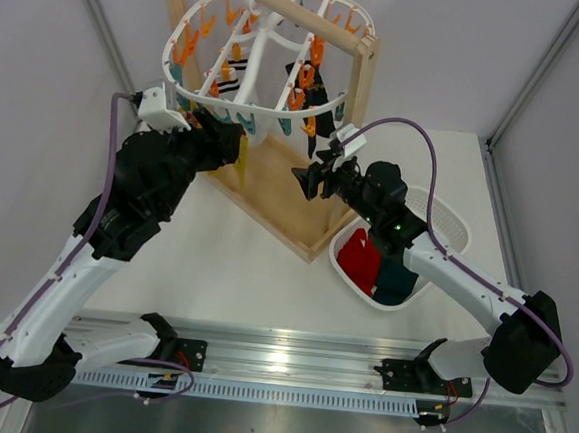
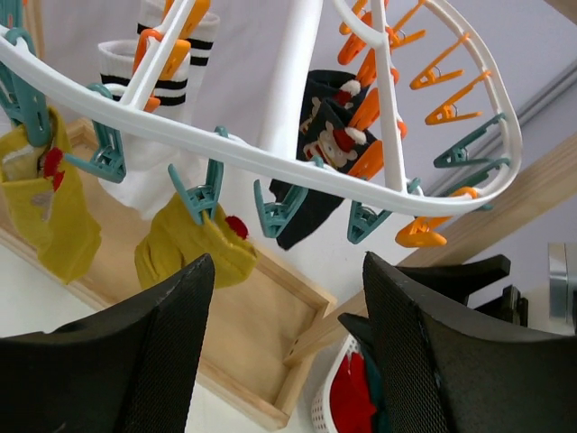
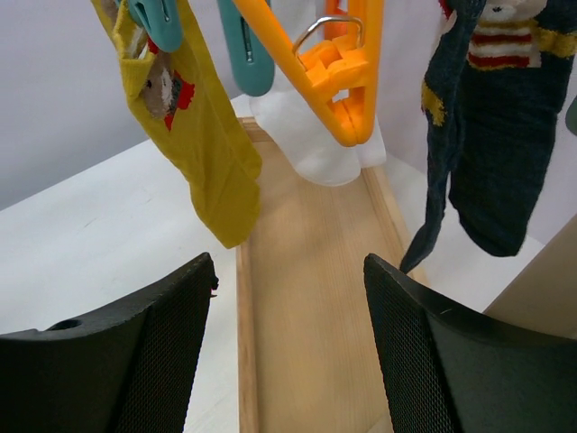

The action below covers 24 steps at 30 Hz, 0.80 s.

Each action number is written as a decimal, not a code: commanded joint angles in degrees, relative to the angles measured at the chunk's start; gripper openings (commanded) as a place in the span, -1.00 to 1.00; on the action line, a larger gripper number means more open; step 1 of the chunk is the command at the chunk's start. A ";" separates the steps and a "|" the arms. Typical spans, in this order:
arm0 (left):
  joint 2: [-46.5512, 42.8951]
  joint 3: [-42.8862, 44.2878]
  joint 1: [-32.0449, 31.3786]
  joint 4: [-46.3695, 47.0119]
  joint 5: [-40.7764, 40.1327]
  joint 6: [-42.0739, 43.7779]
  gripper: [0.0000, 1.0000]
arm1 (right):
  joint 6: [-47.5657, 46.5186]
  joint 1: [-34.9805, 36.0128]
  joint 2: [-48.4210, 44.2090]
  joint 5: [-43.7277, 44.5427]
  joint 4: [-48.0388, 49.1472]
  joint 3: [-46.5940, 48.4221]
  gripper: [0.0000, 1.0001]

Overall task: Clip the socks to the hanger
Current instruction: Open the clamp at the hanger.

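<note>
The white ring hanger [image 1: 168, 56] hangs from the wooden rack with orange and teal pegs. Clipped on it are two yellow socks [image 2: 187, 251], two white black-striped socks [image 2: 149, 108] and two navy socks [image 2: 311, 149]. My left gripper [image 2: 288, 352] is open and empty, just below the ring's front left [image 1: 219, 134]. My right gripper [image 3: 288, 352] is open and empty, by the hanger's front right [image 1: 307, 181], facing a hanging yellow sock [image 3: 203, 144] and the navy socks [image 3: 496, 144]. A red sock [image 1: 358, 260] and a teal sock [image 1: 397, 282] lie in the basket.
The wooden rack's base tray [image 1: 271, 190] lies under the hanger, with its upright post [image 1: 364, 77] at the right. The white perforated basket [image 1: 448, 221] stands right of the rack under my right arm. An orange peg [image 3: 338, 77] dangles close ahead of the right gripper.
</note>
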 commanded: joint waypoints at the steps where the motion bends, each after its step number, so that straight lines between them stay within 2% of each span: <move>1: 2.00 0.59 -1.94 5.35 -5.91 1.42 0.39 | -0.32 0.16 0.14 0.66 1.84 2.65 0.42; 12: 8.16 1.30 -2.56 7.99 -9.52 6.43 0.36 | -0.14 0.07 -0.48 1.28 1.84 2.39 0.43; 24: 11.32 0.24 -2.73 13.35 -8.73 14.95 0.39 | 0.21 -0.19 -0.48 1.28 2.19 2.12 0.44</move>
